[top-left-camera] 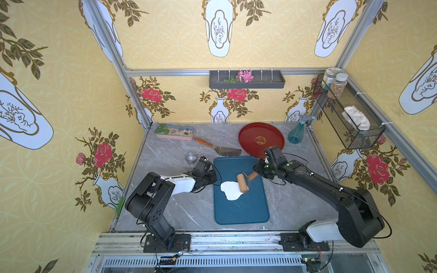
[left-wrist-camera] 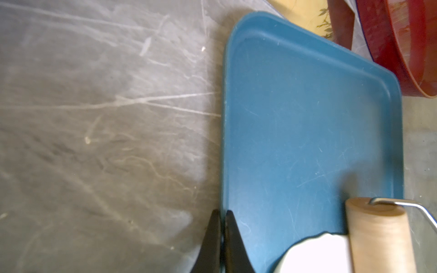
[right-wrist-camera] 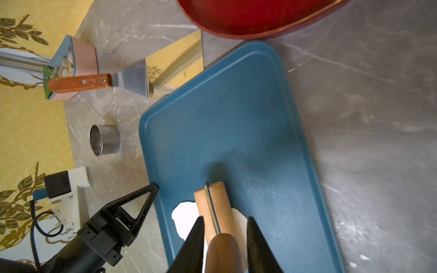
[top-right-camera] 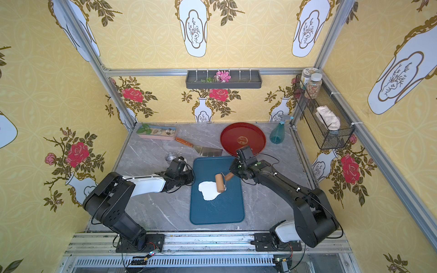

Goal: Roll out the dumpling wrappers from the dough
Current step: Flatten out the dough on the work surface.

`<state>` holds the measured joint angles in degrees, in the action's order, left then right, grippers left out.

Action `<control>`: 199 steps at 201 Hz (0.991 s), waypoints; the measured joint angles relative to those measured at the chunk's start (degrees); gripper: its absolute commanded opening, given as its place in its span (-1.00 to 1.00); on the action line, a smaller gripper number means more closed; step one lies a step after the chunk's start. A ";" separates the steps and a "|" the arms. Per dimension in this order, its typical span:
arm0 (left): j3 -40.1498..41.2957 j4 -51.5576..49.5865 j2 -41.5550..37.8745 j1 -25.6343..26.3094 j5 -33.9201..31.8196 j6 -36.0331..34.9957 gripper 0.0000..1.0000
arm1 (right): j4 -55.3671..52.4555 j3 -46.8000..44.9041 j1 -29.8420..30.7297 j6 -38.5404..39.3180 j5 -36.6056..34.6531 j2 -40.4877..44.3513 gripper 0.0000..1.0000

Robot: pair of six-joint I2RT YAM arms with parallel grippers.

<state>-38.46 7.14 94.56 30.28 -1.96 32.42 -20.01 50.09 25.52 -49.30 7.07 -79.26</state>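
Roller (top-left-camera: pixel 242 183) on dough (top-left-camera: pixel 230 191), right gripper (right-wrist-camera: pixel 225 219) grasping handle (right-wrist-camera: pixel 223 250); left gripper (left-wrist-camera: pixel 221 212) clenched on tray (left-wrist-camera: pixel 295 106) rim; cup (right-wrist-camera: pixel 105 139), scraper (right-wrist-camera: pixel 132 78) behind.

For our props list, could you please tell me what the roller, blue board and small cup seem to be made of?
Roller: pale matte wood drum showing grain, metal wire frame, darker glossy wooden handle. Board: probably plastic, matte blue, finely scratched. Cup: apparently steel, shiny, mirroring its surroundings.

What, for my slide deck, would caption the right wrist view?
Right gripper holds a wooden roller on white dough atop the blue board.
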 measured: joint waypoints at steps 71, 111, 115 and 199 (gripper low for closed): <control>0.00 0.02 0.07 0.00 0.00 0.00 -1.00 | -7.23 -2.60 -3.56 3.45 -2.86 8.15 -1.00; 0.00 -0.02 -0.02 0.00 0.00 0.00 -1.00 | -13.03 -3.26 -2.80 6.03 -5.86 15.93 -1.00; 0.00 -0.02 -0.02 0.00 0.00 0.00 -1.00 | -12.90 -3.34 -2.47 6.08 -5.86 16.72 -1.00; 0.13 -0.15 -0.31 0.00 -0.11 0.02 -1.00 | -0.94 2.73 19.10 4.44 -9.94 8.31 -1.00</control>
<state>-38.33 6.98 94.26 30.28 -2.07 32.45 -20.95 52.82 44.62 -44.86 -2.87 -70.96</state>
